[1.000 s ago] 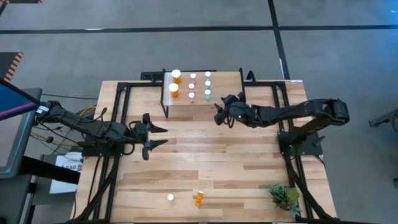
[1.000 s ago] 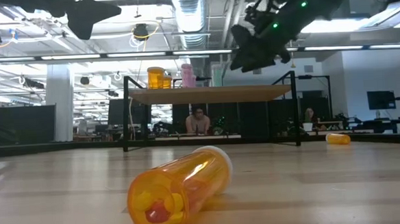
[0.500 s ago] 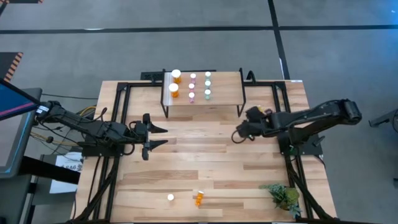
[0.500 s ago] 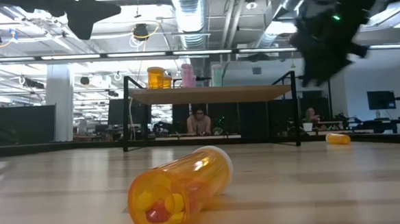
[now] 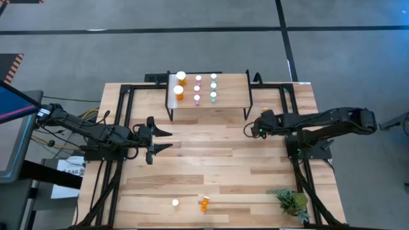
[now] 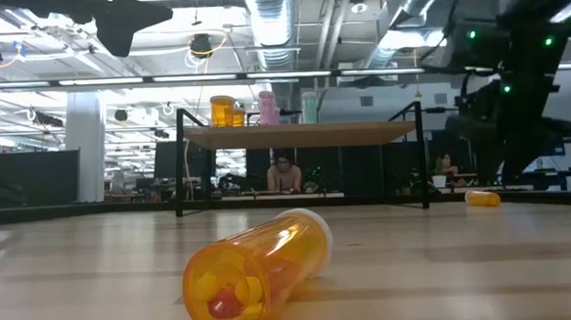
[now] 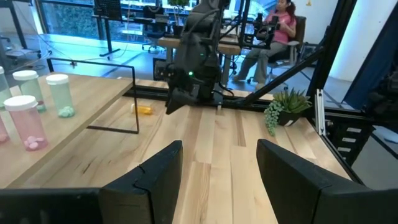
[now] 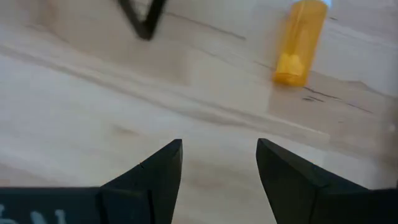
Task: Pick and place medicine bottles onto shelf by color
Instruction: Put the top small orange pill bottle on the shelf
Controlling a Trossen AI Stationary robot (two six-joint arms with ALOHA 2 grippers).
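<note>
The right gripper (image 5: 250,130) has pulled back from the shelf's front edge over the last second and now hangs low over bare tabletop just off the shelf's right leg, fingers parted with nothing between them, so I'd guess it just dropped a bottle off and is heading for the next one. Nearest the front edge, an orange bottle (image 5: 204,204) lies on its side with its white cap (image 5: 175,203) still on; up close in the low view it's clear amber plastic, a smooth cylinder with pills showing inside. Another small orange bottle (image 8: 300,42) lies flat on the wood near the right gripper. Mid-table on the left, the left gripper (image 5: 163,140) just waits, fingers spread and empty. Farther back is the shelf (image 5: 230,102), a pale wood slab on thin black metal legs, holding eight white-capped bottles in rows: orange bottles (image 5: 179,85), pink ones (image 5: 197,89), teal ones (image 5: 213,87). Sorting looks mostly done, strays remain.
</note>
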